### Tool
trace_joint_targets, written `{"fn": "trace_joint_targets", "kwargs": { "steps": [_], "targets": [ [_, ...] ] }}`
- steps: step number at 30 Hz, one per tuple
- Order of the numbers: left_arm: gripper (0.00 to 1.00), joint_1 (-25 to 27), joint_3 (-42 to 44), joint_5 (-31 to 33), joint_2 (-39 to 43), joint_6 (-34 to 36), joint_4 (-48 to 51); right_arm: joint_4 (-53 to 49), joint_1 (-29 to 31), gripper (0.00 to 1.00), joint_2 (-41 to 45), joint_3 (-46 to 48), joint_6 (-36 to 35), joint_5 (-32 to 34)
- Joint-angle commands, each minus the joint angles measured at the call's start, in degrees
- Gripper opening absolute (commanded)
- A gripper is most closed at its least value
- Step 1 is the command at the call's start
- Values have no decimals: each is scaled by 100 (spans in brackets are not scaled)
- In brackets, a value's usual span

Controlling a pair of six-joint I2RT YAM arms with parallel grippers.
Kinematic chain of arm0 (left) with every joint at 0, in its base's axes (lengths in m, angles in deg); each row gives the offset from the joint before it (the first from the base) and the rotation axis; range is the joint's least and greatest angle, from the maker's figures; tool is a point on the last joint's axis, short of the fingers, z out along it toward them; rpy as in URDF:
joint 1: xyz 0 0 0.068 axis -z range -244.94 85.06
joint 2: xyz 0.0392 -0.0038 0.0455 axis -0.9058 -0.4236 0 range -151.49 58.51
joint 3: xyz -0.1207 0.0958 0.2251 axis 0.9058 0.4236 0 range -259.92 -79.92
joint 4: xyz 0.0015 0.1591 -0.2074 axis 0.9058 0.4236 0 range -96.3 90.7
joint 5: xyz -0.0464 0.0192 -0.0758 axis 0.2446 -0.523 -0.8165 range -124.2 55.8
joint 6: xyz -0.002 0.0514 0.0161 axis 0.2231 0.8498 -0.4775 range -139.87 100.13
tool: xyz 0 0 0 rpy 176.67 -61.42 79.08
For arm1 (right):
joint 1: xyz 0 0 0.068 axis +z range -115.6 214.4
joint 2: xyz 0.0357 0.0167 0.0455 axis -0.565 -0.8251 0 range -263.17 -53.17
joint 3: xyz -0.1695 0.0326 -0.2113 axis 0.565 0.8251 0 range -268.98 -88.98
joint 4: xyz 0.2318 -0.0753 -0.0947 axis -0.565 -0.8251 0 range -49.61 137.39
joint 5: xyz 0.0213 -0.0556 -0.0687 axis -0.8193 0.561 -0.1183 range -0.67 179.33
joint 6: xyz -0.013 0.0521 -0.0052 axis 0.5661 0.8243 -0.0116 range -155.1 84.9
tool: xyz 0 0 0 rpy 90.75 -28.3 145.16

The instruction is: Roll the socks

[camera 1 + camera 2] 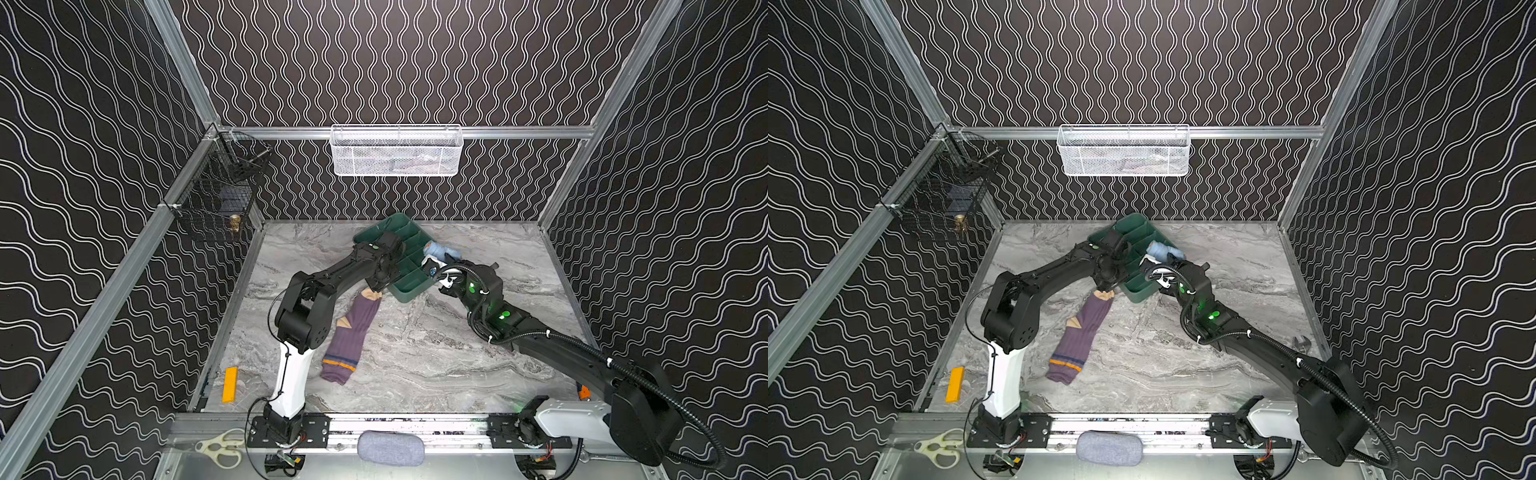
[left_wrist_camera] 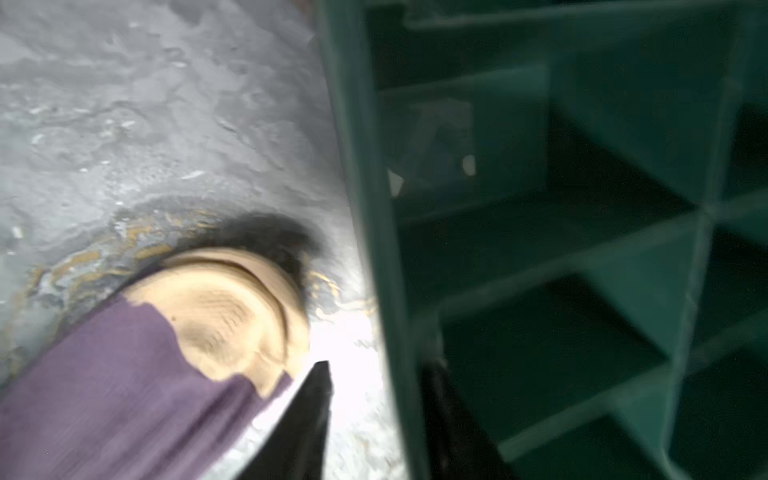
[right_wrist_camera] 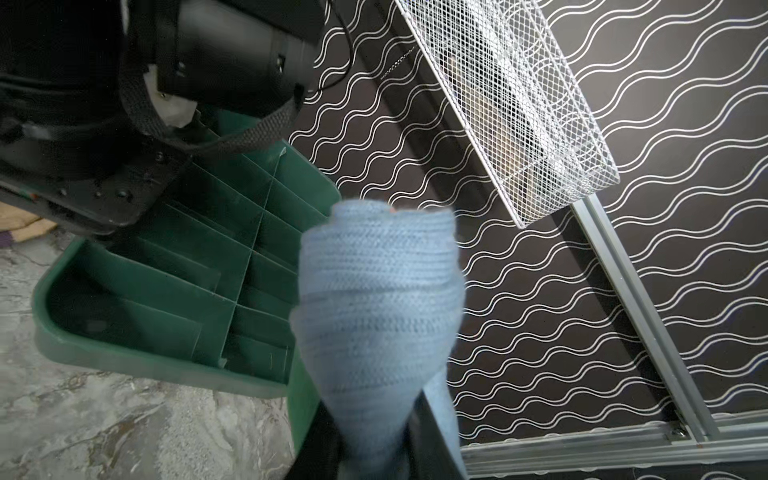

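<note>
The purple sock [image 1: 349, 336] [image 1: 1079, 332] lies flat on the marble table, its tan toe [image 2: 232, 316] next to the near left corner of the green divided tray [image 1: 409, 291] [image 1: 1138, 293]. My left gripper [image 1: 376, 286] [image 2: 378, 365] is low at that corner. Its jaws stand apart on either side of the tray wall [image 2: 374, 166], with bare table showing between one finger and the wall. The light blue sock [image 1: 440, 250] [image 3: 378, 299] is a rolled bundle. My right gripper [image 1: 433, 260] [image 3: 374, 432] is shut on it, above the tray's right edge.
A white mesh basket [image 1: 395, 151] hangs on the back wall and a black wire basket [image 1: 216, 199] on the left rail. An orange block [image 1: 230, 384] lies at front left. Scissors [image 1: 220, 449] and a grey pad [image 1: 390, 446] lie beyond the front rail; a wrench [image 1: 1302, 343] lies by the right wall.
</note>
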Motion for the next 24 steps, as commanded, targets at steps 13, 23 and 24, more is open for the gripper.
{"fn": "trace_joint_targets", "kwargs": {
  "steps": [13,23,24],
  "targets": [
    [0,933,-524,1159,-131,1667,425,-565,-173,0,888,295,475,717],
    [0,1826,796,1496,786,2439,119,-4454,-189,0,2100,-61,1679,-356],
    [0,1879,966,1487,877,2335,100,-4710,-181,0,2224,-48,1766,-506]
  ]
}}
